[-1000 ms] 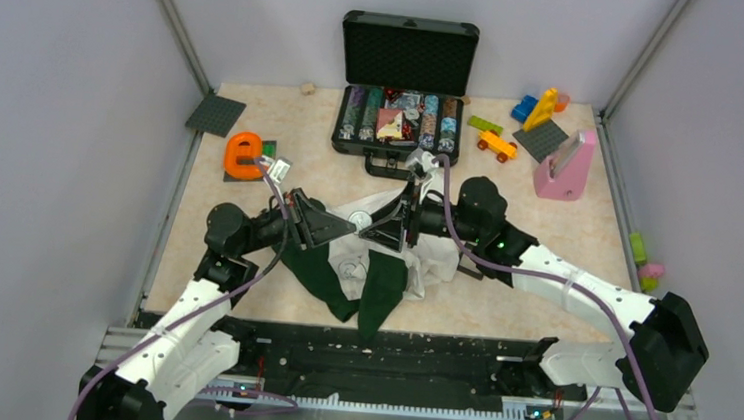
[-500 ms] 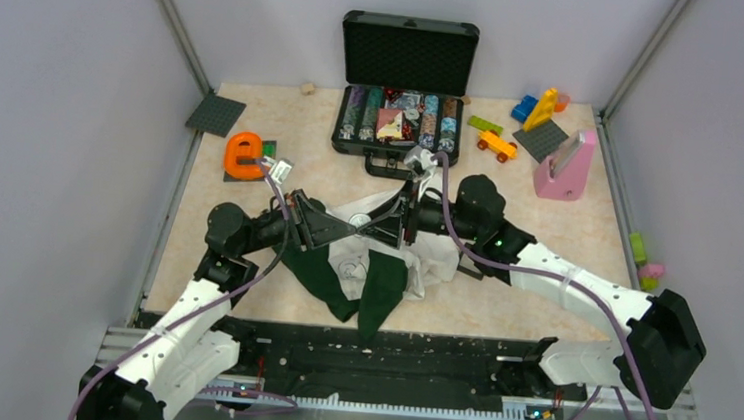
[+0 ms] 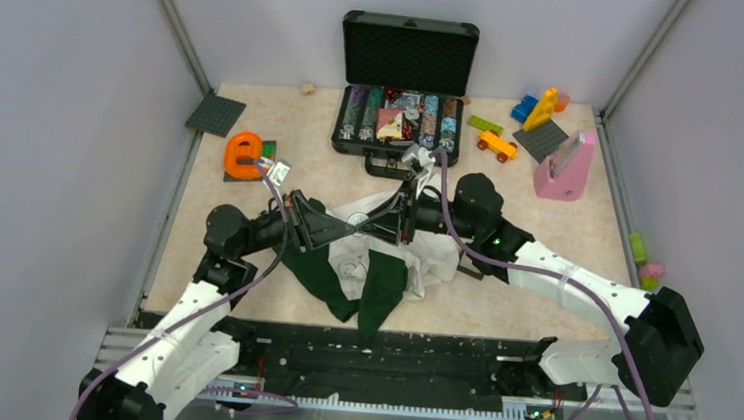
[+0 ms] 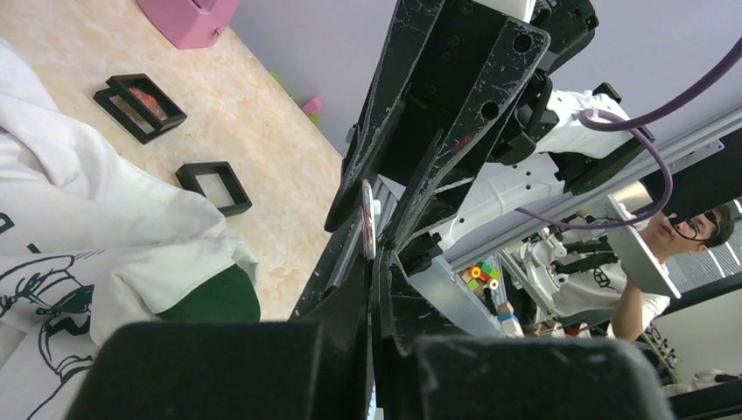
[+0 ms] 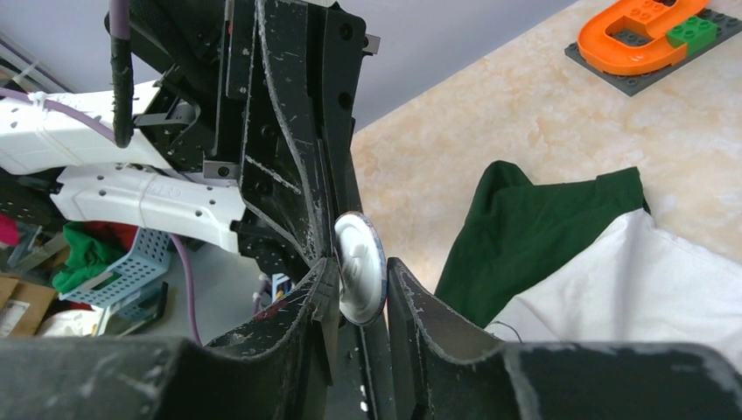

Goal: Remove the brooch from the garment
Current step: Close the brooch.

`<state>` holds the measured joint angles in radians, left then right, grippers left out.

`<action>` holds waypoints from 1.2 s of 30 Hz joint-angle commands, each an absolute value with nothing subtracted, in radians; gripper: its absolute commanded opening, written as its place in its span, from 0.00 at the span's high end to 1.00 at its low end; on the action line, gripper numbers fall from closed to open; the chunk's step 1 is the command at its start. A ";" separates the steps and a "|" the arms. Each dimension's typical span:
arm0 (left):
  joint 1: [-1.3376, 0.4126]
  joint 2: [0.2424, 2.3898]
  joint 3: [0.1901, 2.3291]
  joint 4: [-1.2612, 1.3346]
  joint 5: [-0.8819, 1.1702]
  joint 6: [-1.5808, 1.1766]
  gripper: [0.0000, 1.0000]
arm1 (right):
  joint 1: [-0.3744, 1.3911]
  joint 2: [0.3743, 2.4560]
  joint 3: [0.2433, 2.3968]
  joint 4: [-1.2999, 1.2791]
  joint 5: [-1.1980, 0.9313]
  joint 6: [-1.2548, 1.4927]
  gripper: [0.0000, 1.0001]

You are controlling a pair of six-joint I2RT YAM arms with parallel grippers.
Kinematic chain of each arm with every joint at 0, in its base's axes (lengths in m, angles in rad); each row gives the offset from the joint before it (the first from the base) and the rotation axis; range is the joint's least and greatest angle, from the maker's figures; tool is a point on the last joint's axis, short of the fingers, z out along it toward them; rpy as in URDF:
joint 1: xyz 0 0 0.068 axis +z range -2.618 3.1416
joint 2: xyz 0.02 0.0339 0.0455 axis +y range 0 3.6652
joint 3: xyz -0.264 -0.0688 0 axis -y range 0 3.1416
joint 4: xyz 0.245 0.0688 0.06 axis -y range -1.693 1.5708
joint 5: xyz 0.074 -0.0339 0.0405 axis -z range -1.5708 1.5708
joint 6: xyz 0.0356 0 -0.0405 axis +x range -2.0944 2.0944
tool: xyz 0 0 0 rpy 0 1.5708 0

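From above, the left end effector (image 3: 348,229) and the right end effector (image 3: 367,233) meet tip to tip high above the garment (image 3: 383,271), which lies crumpled, white and dark green, on the tabletop (image 3: 547,224); what sits between them is too small to make out here.

In the left wrist view the brooch (image 4: 368,219) shows edge-on as a thin disc with a reddish rim, rising out of the left end effector's own nearly closed fingers; that arm is clenched on it and holds it above the garment, probably so the other arm can reach it.

In the right wrist view the brooch turns its pale round face to the camera, with the garment well below it; the right end effector's fingers (image 5: 420,315) stand one at each side of the disc; whether they press on it or merely bracket it I cannot tell; this looks like a handover in the air, the pin apparently free of the cloth.
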<state>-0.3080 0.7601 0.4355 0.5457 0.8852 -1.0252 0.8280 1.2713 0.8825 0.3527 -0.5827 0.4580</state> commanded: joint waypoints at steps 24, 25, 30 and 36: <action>-0.309 0.753 0.420 0.599 0.895 -1.043 1.00 | 0.836 1.237 0.860 0.468 -0.660 0.534 0.46; -0.308 0.755 0.421 0.603 0.898 -1.051 1.00 | 0.837 1.235 0.858 0.455 -0.653 0.524 0.49; -0.308 0.756 0.424 0.612 0.906 -1.061 1.00 | 0.837 1.230 0.843 0.432 -0.640 0.498 0.60; -0.309 0.749 0.416 0.617 0.910 -1.063 1.00 | 0.836 1.239 0.841 0.445 -0.647 0.508 0.73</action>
